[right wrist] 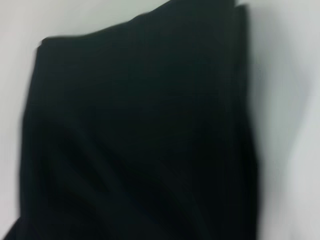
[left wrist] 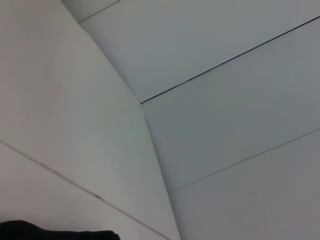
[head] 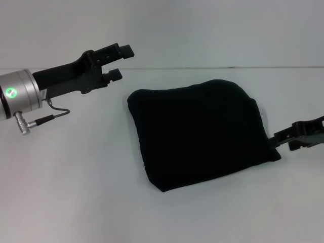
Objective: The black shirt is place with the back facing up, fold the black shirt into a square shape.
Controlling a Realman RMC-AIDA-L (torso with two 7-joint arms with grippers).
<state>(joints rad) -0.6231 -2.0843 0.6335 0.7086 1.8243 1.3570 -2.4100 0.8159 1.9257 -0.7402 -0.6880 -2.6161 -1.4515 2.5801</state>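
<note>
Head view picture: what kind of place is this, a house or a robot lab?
Probably a robot lab or test bench. A bare white table holds only the folded black shirt, with plain white wall panels behind. The left gripper and right gripper are beside the shirt.

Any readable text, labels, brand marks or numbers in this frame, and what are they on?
None readable.
The black shirt is plain, with no print.
The left claw, raised and open, shows no markings.
The right claw sits at the shirt's edge, with no markings visible.
</note>
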